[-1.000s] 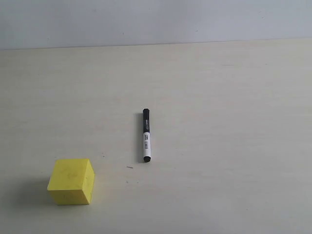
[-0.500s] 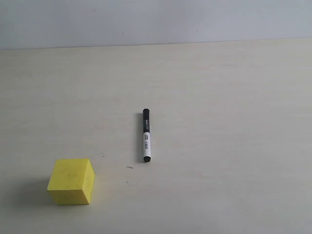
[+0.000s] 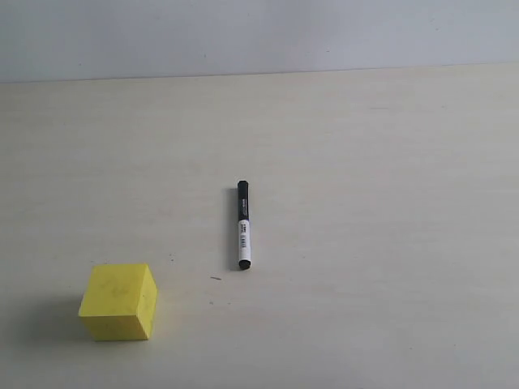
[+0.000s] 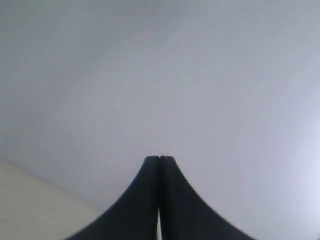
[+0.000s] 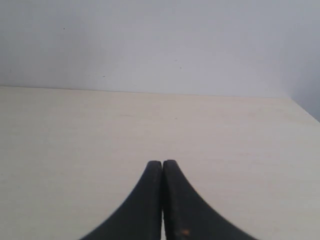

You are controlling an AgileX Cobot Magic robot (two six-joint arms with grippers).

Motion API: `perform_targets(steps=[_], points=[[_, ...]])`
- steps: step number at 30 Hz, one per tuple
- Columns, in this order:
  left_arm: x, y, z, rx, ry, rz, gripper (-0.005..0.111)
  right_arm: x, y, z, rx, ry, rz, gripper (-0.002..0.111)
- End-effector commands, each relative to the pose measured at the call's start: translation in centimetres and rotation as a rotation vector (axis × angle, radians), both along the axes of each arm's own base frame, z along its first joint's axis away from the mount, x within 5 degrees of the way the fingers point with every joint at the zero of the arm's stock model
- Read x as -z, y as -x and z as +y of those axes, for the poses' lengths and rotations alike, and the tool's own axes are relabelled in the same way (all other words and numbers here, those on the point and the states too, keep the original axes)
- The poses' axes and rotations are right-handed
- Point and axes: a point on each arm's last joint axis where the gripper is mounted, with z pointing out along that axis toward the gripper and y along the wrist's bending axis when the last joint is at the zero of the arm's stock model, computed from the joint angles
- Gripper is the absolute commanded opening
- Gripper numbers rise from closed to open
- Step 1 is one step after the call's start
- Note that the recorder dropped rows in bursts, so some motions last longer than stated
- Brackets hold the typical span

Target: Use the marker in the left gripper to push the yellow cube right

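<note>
The yellow cube (image 3: 118,301) rests on the pale table (image 3: 365,203) at the near left of the exterior view. The marker (image 3: 243,224), black with a white labelled barrel, lies flat near the table's middle, to the right of the cube and farther back, with nothing touching it. Neither arm shows in the exterior view. In the left wrist view my left gripper (image 4: 159,159) is shut with nothing between its fingers, facing a grey wall. In the right wrist view my right gripper (image 5: 162,163) is shut and empty above bare tabletop.
A grey wall (image 3: 259,36) runs behind the table's far edge. A small dark speck (image 3: 216,278) lies near the marker's lower end. The right wrist view shows the table's far edge (image 5: 150,91) meeting the wall.
</note>
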Motion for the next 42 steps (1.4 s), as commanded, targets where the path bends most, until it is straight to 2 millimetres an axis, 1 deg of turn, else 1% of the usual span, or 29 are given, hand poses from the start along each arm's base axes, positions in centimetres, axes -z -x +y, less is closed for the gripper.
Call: perform_targets(steps=[1,2,3,4,5,6,7,8,9,11,12,13,16,17,18,19,20,21,22,23,24,28,29,33,36,37,38,41,42], points=[[-4.1,1.8,0.3,0.092,0.231,-0.323,0.000,0.0,0.0,-0.1,0.008,0.002,-0.016,0.000],[-5.5,2.0,0.4,0.086,0.223,-0.346,0.000,0.0,0.0,-0.1,0.008,0.002,-0.016,0.000],[-8.5,2.0,0.4,0.043,0.150,-0.345,0.000,0.0,0.0,-0.1,0.008,0.002,-0.016,0.000],[-9.7,1.8,0.3,0.016,0.098,-0.332,0.000,0.0,0.0,-0.1,0.008,0.002,-0.016,0.000],[-12.6,0.5,0.1,-0.027,0.000,-0.254,0.000,0.0,0.0,-0.1,0.008,0.002,-0.016,0.000],[-13.7,-0.6,-0.1,-0.041,-0.047,-0.181,0.000,0.0,0.0,-0.1,0.008,0.002,-0.016,0.000],[-14.8,-3.2,-0.6,-0.058,-0.146,-0.012,0.000,0.0,0.0,-0.1,0.008,0.002,-0.016,0.000],[-14.9,-6.2,-1.2,-0.061,-0.243,0.184,0.000,0.0,0.0,-0.1,0.008,0.002,-0.016,0.000],[-14.8,-7.6,-1.5,-0.057,-0.293,0.298,0.000,0.0,0.0,-0.1,0.008,0.002,-0.016,0.000],[-13.6,-11.0,-2.2,-0.038,-0.427,0.554,0.000,0.0,0.0,-0.1,0.008,0.002,-0.016,0.000],[-12.5,-12.9,-2.6,-0.010,-0.517,0.694,0.000,0.0,0.0,-0.1,0.008,0.002,-0.016,0.000],[-10.8,-15.0,-3.5,0.052,-0.615,0.878,0.000,0.0,0.0,-0.1,0.008,0.002,-0.016,0.000],[-7.9,-17.9,-5.7,0.214,-0.748,1.132,0.000,0.0,0.0,-0.1,0.008,0.002,-0.016,0.000],[-6.6,-18.7,-7.1,0.301,-0.814,1.205,0.000,0.0,0.0,-0.1,0.008,0.002,-0.016,0.000],[-4.9,-19.6,-9.4,0.407,-0.909,1.300,0.000,0.0,0.0,-0.1,0.008,0.002,-0.016,0.000],[-4.2,-19.8,-10.4,0.447,-0.952,1.348,0.000,0.0,0.0,-0.1,0.008,0.002,-0.016,0.000],[-2.6,-20.3,-13.1,0.523,-1.030,1.413,0.000,0.0,0.0,-0.1,0.008,0.002,-0.016,0.000],[-2.1,-20.6,-14.2,0.538,-1.042,1.425,0.000,0.0,0.0,-0.1,0.008,0.002,-0.016,0.000],[-1.4,-21.1,-17.0,0.560,-1.064,1.425,0.000,0.0,0.0,-0.1,0.008,0.002,-0.016,0.000],[-1.2,-21.4,-18.2,0.565,-1.073,1.410,0.000,0.0,0.0,-0.1,0.008,0.002,-0.016,0.000],[-1.2,-21.5,-19.7,0.583,-1.090,1.389,0.000,0.0,0.0,-0.1,0.008,0.002,-0.016,0.000],[-2.2,-22.3,-23.9,0.572,-1.131,1.293,0.000,0.0,0.0,-0.1,0.008,0.002,-0.016,0.000],[-2.4,-22.4,-25.3,0.572,-1.157,1.267,0.000,0.0,0.0,-0.1,0.008,0.002,-0.016,0.000],[-1.5,-22.7,-27.5,0.575,-1.175,1.301,0.000,0.0,0.0,-0.1,0.008,0.002,-0.016,0.000],[1.0,-23.6,-28.6,0.518,-1.122,1.393,0.002,0.0,0.0,-0.1,0.008,0.002,-0.016,0.000],[1.6,-23.7,-28.7,0.505,-1.113,1.414,0.006,0.0,0.0,-0.1,0.008,0.002,-0.016,0.000],[2.2,-23.8,-28.8,0.489,-1.100,1.439,0.016,0.0,0.0,-0.1,0.008,0.002,-0.016,0.000],[3.1,-24.1,-29.1,0.471,-1.070,1.448,0.034,0.0,0.0,-0.1,0.008,0.002,-0.016,0.000],[3.5,-24.4,-29.5,0.466,-1.041,1.427,0.043,0.0,0.0,-0.1,0.008,0.002,-0.016,0.000]])
